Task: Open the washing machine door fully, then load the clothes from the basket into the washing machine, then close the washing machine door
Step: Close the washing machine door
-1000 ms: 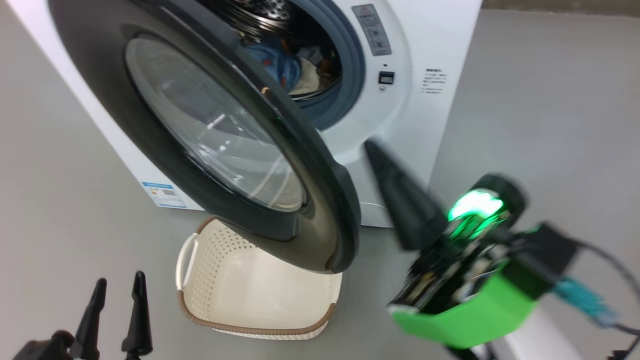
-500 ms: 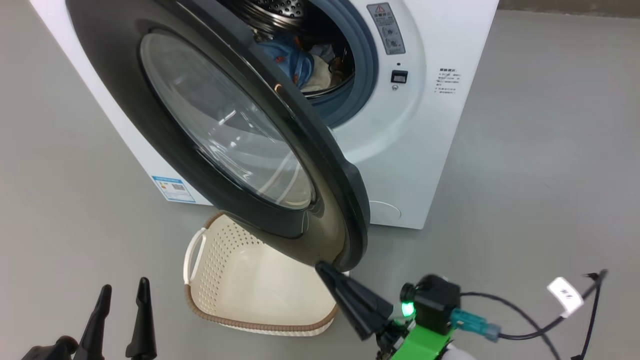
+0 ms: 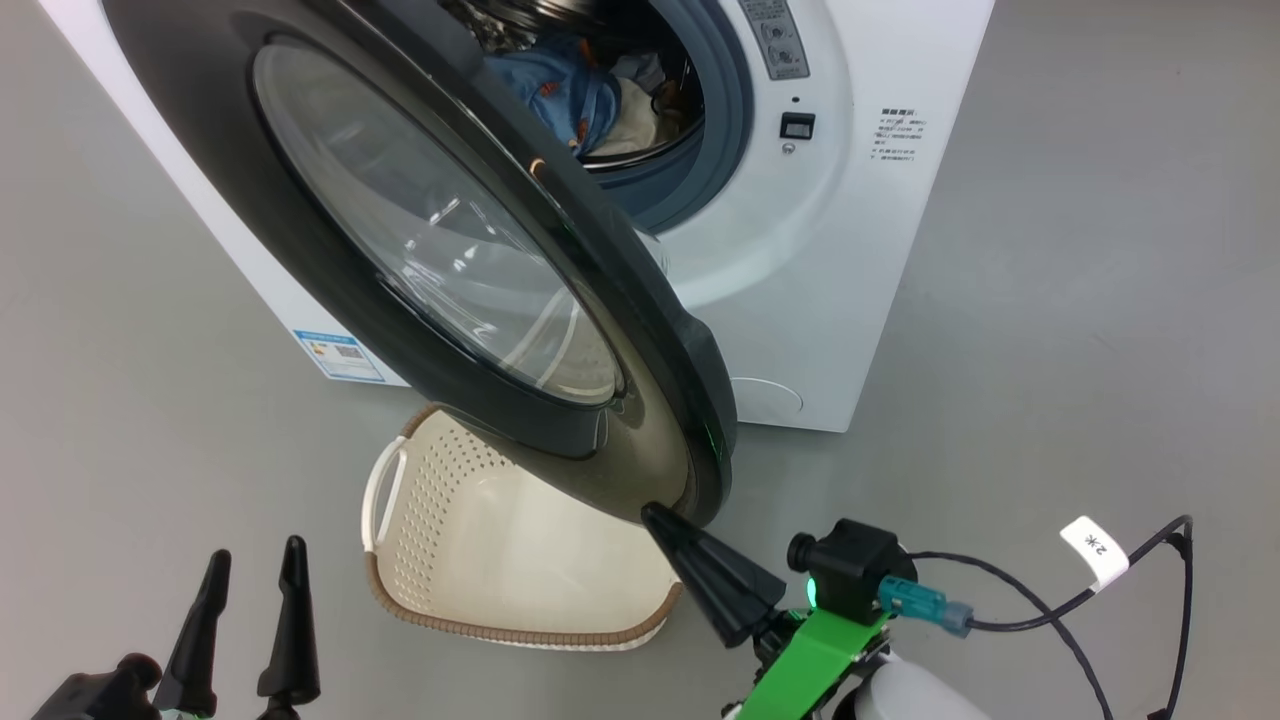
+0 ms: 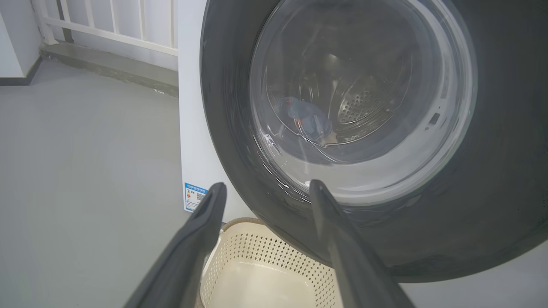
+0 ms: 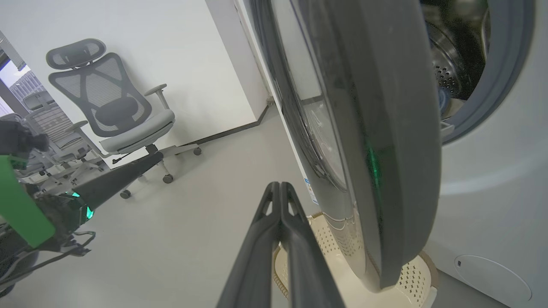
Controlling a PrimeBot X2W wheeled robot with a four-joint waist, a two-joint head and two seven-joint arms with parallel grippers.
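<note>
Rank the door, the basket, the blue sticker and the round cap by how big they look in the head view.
1. door: by far the largest, though it is also nearest the camera.
2. basket: partly hidden under the door.
3. blue sticker and round cap: look about alike, so not ranked.

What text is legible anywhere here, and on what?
"2" plus a star-like mark, uncertain: white tag on the cable.
Blue label sticker low on the washing machine: too small to read.
Grey warning sticker beside the drum opening: blurred, unreadable.
Printed lines on the front panel: too small to read.
</note>
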